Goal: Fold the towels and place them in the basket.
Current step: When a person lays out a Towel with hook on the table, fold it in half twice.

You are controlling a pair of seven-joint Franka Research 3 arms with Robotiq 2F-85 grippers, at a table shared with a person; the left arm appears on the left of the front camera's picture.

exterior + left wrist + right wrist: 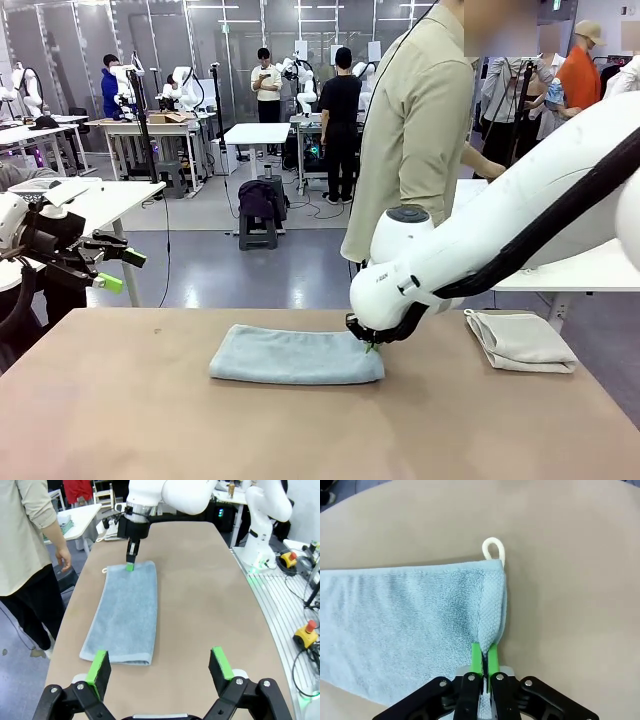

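Note:
A light blue towel [290, 355] [125, 615] [405, 615] lies folded lengthwise at the middle of the table, a cream hanging loop at one corner. My right gripper [370, 347] [131, 560] [484, 660] is shut on the hem at the towel's right end, low on the table. My left gripper [120, 270] [160, 667] hovers open above the table's left side, apart from the towel's other end, holding nothing. A cream-white towel [520, 340] rests folded at the far right. The basket is out of view.
A person [420, 130] [25, 540] in a beige shirt stands at the far edge of the table [300, 430], hands off it. The right arm's white base [265, 525] stands beside the table's end. Bare tabletop lies in front of the blue towel.

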